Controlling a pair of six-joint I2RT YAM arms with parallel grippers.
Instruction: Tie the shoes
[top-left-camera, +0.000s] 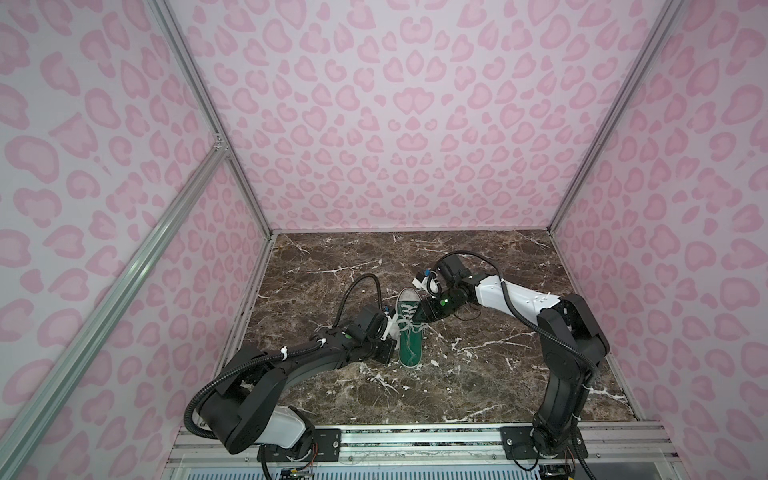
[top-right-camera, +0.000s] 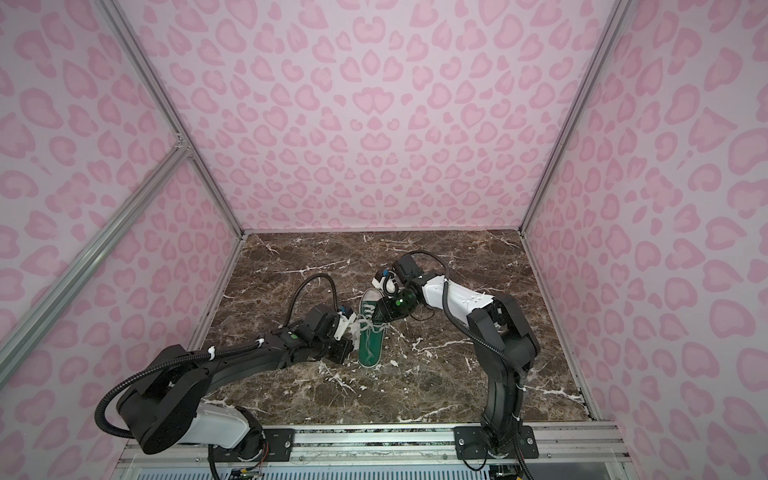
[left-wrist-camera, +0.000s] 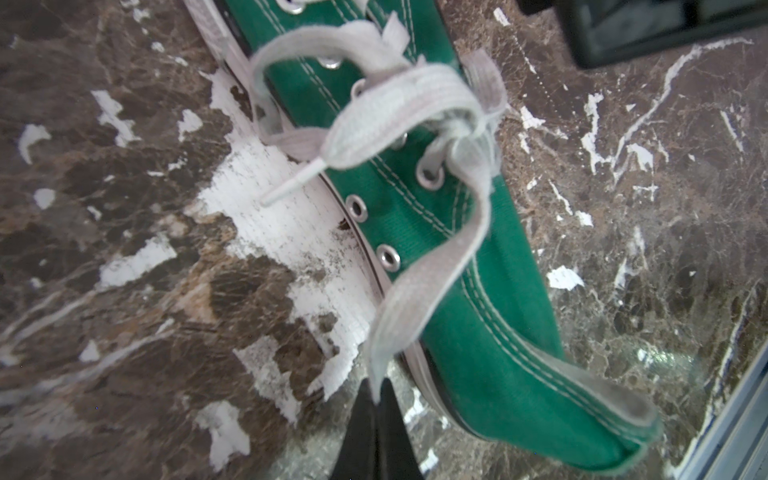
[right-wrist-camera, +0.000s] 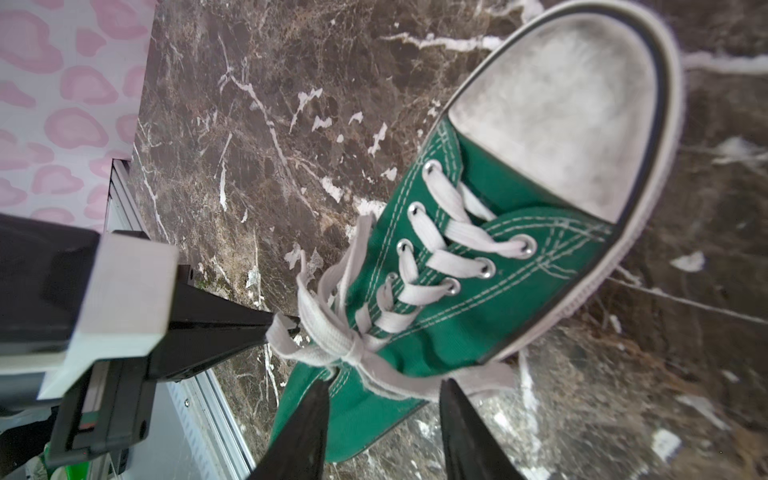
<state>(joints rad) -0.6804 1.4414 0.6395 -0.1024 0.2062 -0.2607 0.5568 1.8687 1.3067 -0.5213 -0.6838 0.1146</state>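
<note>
We find the green sneaker (top-left-camera: 409, 332) lying on the brown marble tabletop (top-left-camera: 478, 374) roughly midway between the two arms, sole down, its white toe cap (right-wrist-camera: 565, 120) pointing toward the back wall in both top views.

The white laces (right-wrist-camera: 332, 336) are crossed through the eyelets and gathered at a knot (left-wrist-camera: 461, 124) over the tongue, with loose strands trailing off either side.

Left gripper (left-wrist-camera: 376, 399): we observe its black jaws pressed together on a strand of lace, which runs up from the tips to the knot. In the right wrist view the same tips (right-wrist-camera: 286, 326) pinch a lace at the side of the shoe. In a top view this gripper (top-right-camera: 353, 328) sits against the sneaker's left flank.

Right gripper (right-wrist-camera: 384, 399): its two black fingers (right-wrist-camera: 461, 419) stand apart, one on each side of a lace strand lying across the shoe's upper. We see nothing clamped between them. In a top view it (top-left-camera: 415, 318) hovers at the sneaker's right side, near the laced section.
</note>
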